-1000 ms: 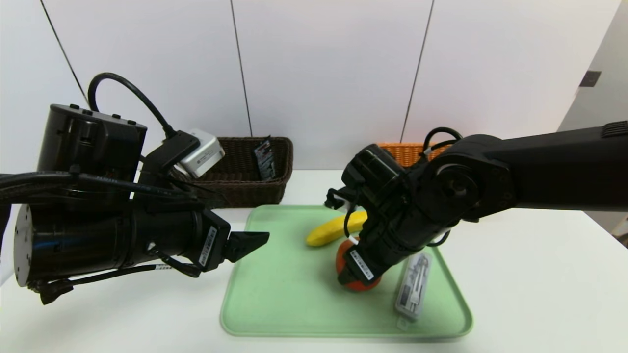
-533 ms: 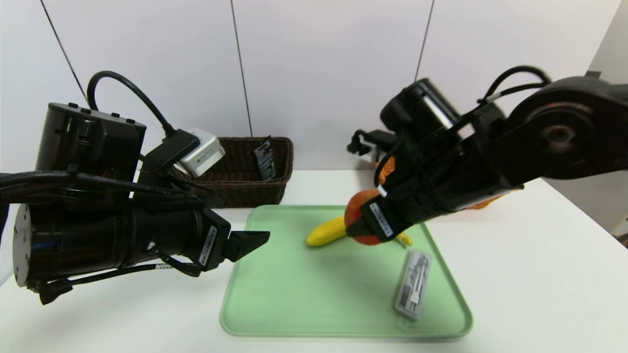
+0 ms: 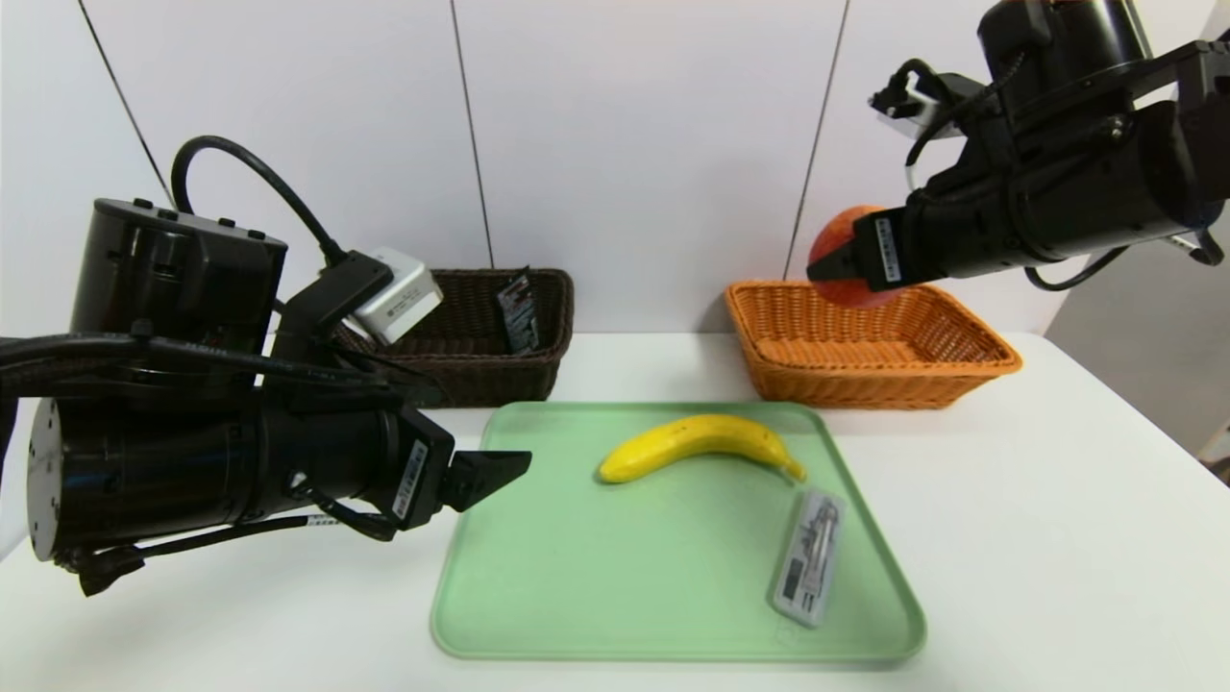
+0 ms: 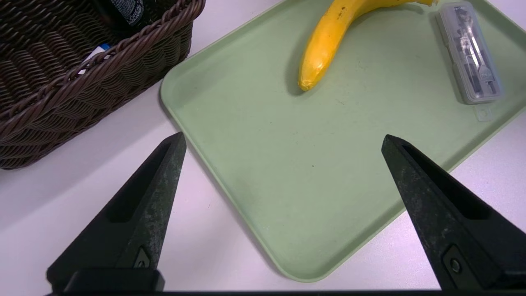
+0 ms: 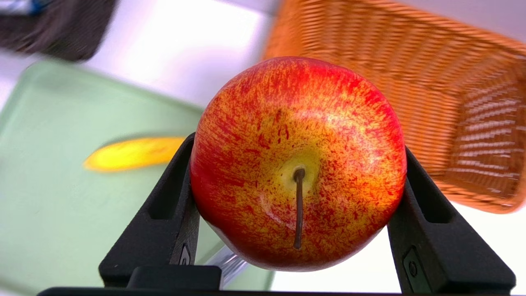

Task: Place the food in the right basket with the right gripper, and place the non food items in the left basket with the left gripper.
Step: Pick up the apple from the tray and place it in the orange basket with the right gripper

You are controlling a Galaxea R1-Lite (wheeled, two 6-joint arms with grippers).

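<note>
In the head view, the tray (image 3: 577,557) fills the lower middle of the frame. The orange basket (image 3: 836,375) sits right of centre, the brown basket (image 3: 480,375) left of centre, holding the tube (image 4: 127,10) and marker (image 4: 96,52). The left gripper (image 4: 283,142), at centre-left, is spread wide with nothing between its fingers. The right gripper (image 5: 300,152), upper right, grips the apple (image 5: 298,164) above the orange basket. On the tray, the banana (image 3: 692,440) lies upper right of its middle, the case (image 3: 809,557) lower right.
</note>
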